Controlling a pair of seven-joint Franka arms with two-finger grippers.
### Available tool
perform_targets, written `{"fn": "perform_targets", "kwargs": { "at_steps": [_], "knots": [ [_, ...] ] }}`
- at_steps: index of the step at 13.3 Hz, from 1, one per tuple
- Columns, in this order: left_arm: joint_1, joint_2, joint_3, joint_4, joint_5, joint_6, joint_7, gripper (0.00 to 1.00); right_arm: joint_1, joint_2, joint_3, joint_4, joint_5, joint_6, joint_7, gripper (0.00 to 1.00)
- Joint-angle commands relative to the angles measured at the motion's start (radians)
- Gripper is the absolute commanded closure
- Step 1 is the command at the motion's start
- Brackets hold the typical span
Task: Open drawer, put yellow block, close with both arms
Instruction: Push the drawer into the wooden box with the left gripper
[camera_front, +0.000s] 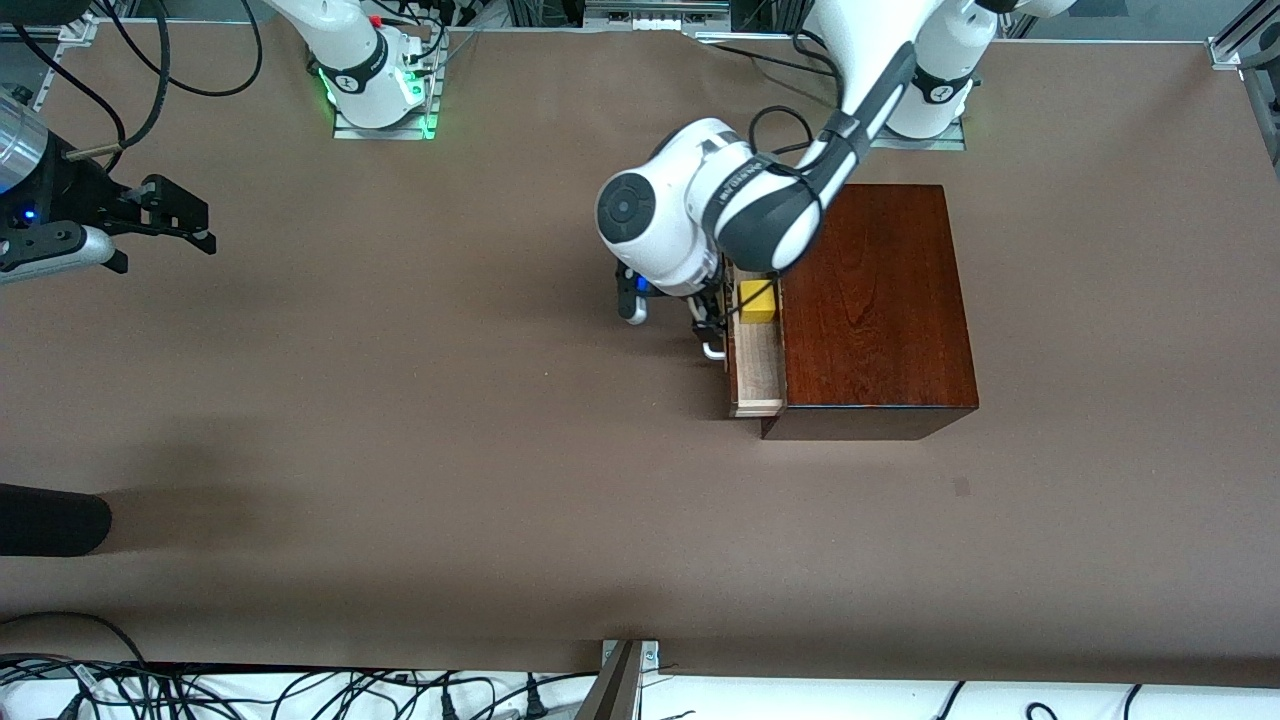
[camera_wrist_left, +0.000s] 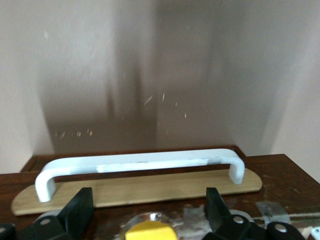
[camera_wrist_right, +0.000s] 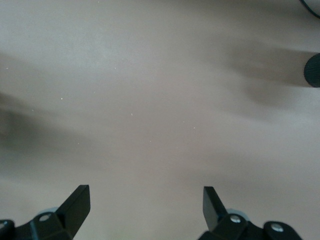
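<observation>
The dark mahogany box (camera_front: 875, 300) stands toward the left arm's end of the table. Its drawer (camera_front: 757, 372) is pulled partly out, showing the pale tray. The yellow block (camera_front: 757, 300) lies in the tray. The left gripper (camera_front: 712, 318) hangs over the drawer's front, by the white handle (camera_front: 712, 350), mostly hidden under the wrist. In the left wrist view its gripper (camera_wrist_left: 149, 205) is open, with the handle (camera_wrist_left: 140, 162) just past the fingertips (camera_wrist_left: 80, 207) and the block (camera_wrist_left: 149, 232) below between them, untouched. The right gripper (camera_front: 170, 215) waits open at the right arm's end, over bare table (camera_wrist_right: 145, 200).
A black rounded object (camera_front: 50, 520) pokes in at the table's edge at the right arm's end, nearer the front camera; it also shows in the right wrist view (camera_wrist_right: 312, 70). Brown tabletop (camera_front: 450, 420) spreads between the box and the right gripper. Cables lie along the front edge.
</observation>
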Motion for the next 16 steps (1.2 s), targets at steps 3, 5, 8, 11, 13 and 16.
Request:
{"fn": "perform_targets", "kwargs": {
  "at_steps": [3, 5, 8, 11, 13, 16],
  "knots": [
    [0.053, -0.035, 0.004, -0.037, 0.033, -0.034, 0.070, 0.00, 0.010, 0.012, -0.002, 0.020, -0.019, -0.004, -0.003, 0.00],
    [0.070, -0.035, 0.005, -0.035, 0.033, -0.056, 0.071, 0.00, 0.013, 0.013, -0.002, 0.023, -0.033, -0.004, -0.008, 0.00],
    [0.080, -0.035, 0.005, -0.035, 0.033, -0.073, 0.071, 0.00, 0.016, 0.015, -0.001, 0.020, -0.035, -0.004, -0.031, 0.00],
    [0.079, -0.036, -0.001, -0.021, 0.029, -0.068, 0.070, 0.00, 0.013, 0.015, -0.005, 0.020, -0.033, -0.002, -0.036, 0.00],
    [0.079, -0.048, -0.008, 0.011, 0.014, -0.065, 0.067, 0.00, 0.014, 0.029, -0.005, 0.023, -0.038, 0.000, -0.037, 0.00],
    [0.079, -0.077, -0.010, 0.109, -0.026, -0.073, 0.056, 0.00, 0.014, 0.030, -0.005, 0.023, -0.036, 0.000, -0.036, 0.00]
  ]
}}
